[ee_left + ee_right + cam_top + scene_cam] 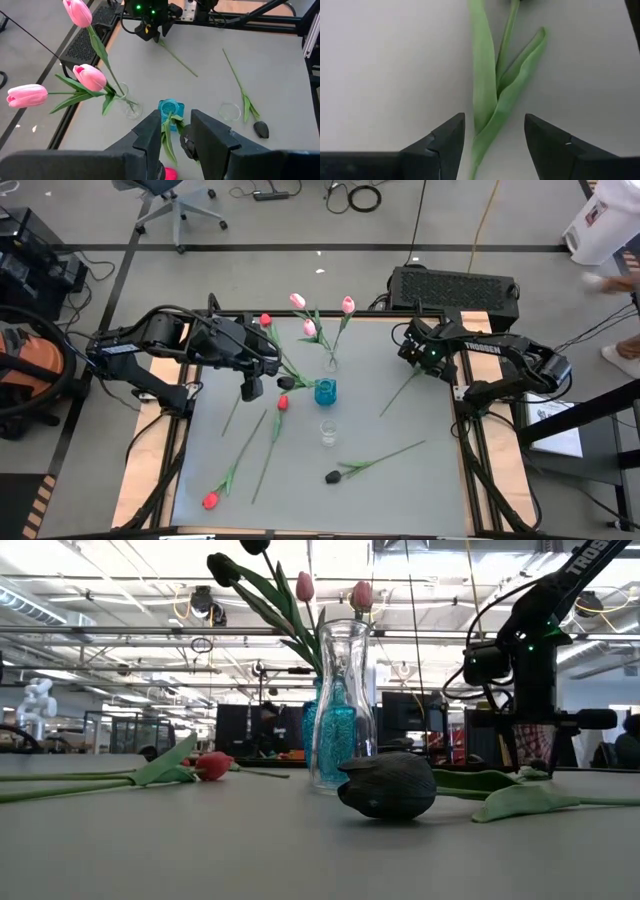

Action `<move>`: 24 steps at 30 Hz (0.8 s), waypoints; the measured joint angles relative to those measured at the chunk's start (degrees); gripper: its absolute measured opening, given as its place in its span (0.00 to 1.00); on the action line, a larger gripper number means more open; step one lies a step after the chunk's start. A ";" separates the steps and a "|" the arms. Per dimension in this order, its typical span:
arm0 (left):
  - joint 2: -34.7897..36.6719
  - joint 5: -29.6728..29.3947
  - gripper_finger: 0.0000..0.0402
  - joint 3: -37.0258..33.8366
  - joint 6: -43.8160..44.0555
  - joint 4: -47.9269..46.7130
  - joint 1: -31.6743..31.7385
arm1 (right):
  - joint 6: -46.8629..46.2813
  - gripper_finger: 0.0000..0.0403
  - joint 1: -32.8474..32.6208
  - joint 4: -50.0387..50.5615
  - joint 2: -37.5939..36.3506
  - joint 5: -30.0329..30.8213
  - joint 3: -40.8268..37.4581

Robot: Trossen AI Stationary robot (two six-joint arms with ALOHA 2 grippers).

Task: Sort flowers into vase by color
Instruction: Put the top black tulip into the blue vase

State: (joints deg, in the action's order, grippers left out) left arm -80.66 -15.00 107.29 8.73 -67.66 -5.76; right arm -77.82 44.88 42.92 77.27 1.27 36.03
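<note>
Left hand (pixel 175 137) empty and part open, high up left of blue vase (pixel 171 109), right hand (pixel 492 137) spread over leaves (pixel 492 85)

Office chair (pixel 170 205), orange vacuum (pixel 25 375), cables (pixel 365 195)

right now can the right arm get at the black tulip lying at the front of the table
Probably yes. The black tulip lies flat in the open with bare table around it, clear of the vases. The right gripper is at the far right edge, over another stem, jaws open.
</note>
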 joint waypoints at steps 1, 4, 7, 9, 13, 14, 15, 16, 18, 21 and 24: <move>0.00 -0.01 0.28 0.00 0.00 0.00 0.00 | 0.02 0.49 0.02 0.02 -0.02 0.00 0.00; 0.00 0.00 0.28 -0.01 0.00 0.10 0.00 | 0.33 0.49 0.02 0.02 -0.01 0.35 0.00; 0.00 0.00 0.28 -0.01 0.00 0.76 0.00 | 0.46 0.49 0.02 0.07 0.00 0.37 0.00; 0.01 0.00 0.28 -0.01 0.00 1.63 0.00 | 0.46 0.49 0.02 0.07 0.00 0.62 0.00; 0.00 0.00 0.28 -0.01 0.01 2.82 0.00 | 0.46 0.49 0.02 0.11 0.00 0.44 0.00; 0.00 0.00 0.28 -0.01 0.02 3.13 0.00 | 0.48 0.49 0.02 0.11 0.00 0.31 0.00; 0.00 0.00 0.28 0.00 0.02 3.05 0.00 | 0.48 0.49 0.02 0.11 0.00 0.31 0.00; 0.00 0.00 0.28 -0.01 0.02 3.01 0.00 | 0.49 0.49 0.02 0.11 0.00 0.29 0.00; 0.00 0.00 0.28 -0.01 0.02 3.00 0.00 | 0.71 0.49 0.02 0.11 0.00 0.27 0.00; 0.00 0.00 0.28 -0.01 0.02 2.99 0.00 | 1.15 0.49 0.02 0.11 0.00 0.18 0.00; 0.00 0.00 0.28 0.00 0.02 2.99 0.00 | 1.34 0.49 0.02 0.03 0.45 0.20 -0.02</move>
State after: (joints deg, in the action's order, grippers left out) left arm -80.66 -15.00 107.29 8.75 -64.66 -5.76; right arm -76.49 44.91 42.94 77.72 1.48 36.01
